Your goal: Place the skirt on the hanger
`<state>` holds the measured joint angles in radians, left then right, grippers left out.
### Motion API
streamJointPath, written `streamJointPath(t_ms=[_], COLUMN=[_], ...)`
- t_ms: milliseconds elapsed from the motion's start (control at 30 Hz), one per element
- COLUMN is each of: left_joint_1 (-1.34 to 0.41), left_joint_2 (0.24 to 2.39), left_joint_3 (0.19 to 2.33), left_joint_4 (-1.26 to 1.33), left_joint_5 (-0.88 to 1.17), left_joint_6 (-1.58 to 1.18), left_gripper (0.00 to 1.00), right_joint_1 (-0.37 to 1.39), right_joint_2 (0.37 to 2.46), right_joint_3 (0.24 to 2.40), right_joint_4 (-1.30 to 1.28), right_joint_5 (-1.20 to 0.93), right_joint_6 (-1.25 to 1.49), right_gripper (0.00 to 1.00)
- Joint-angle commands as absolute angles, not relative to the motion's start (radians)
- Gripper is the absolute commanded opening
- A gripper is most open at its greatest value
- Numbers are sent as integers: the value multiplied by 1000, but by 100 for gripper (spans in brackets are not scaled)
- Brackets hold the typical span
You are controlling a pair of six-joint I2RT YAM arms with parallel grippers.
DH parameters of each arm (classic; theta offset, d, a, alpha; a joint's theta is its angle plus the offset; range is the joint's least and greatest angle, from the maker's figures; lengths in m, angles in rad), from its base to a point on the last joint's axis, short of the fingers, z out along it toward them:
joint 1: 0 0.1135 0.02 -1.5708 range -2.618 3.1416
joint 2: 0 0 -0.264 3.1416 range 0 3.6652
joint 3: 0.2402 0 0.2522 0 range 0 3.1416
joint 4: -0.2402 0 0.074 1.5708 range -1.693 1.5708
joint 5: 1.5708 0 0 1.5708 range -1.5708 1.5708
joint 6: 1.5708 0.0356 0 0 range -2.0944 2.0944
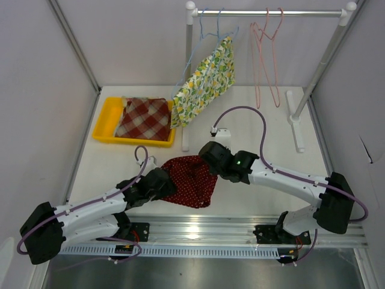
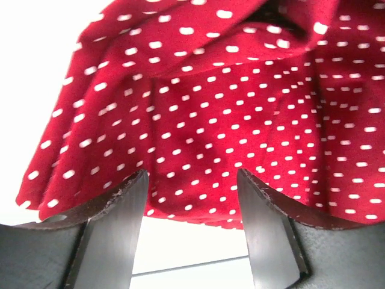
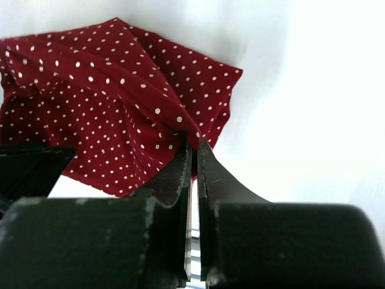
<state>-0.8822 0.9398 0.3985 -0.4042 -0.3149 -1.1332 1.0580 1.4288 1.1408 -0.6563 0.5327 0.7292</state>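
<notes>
Now, yellow tray [image 1: 107, 122] holding checked cloth [image 1: 143, 118], right pincer [image 3: 194, 148] pinching red skirt [image 3: 108, 102].

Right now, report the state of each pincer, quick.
Left pincer: open, at the edge of the red skirt.
Right pincer: shut on a fold of the skirt.

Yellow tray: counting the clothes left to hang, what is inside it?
A red checked cloth fills most of the yellow tray; anything beneath it is hidden.
</notes>
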Motion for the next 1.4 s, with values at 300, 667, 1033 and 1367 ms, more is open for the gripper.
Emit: streamJointPath(t_ms=[300,667,1033,1367], left_joint_1=[-890,-930,-936,-936], left_joint_2=[1032,1075,1152,1224], left_joint_3=[437,480,511,509], left_joint_4=[-325,-276,-241,-176], left_joint_5=[-292,-268,-265,-230], left_joint_6=[-1072,-1055,-1014,-1011], left_gripper=[63,56,56,35], right_joint_1=[1014,1011,1008,1005], right_joint_2=[1333,1313,1313,1299], right_joint_3=[1097,1077,1077,1069], right_joint_4=[-618,-623,-620,-632], right_joint_5=[523,522,515,522], right_joint_6=[724,724,723,727], right_gripper=[0,0,0,0])
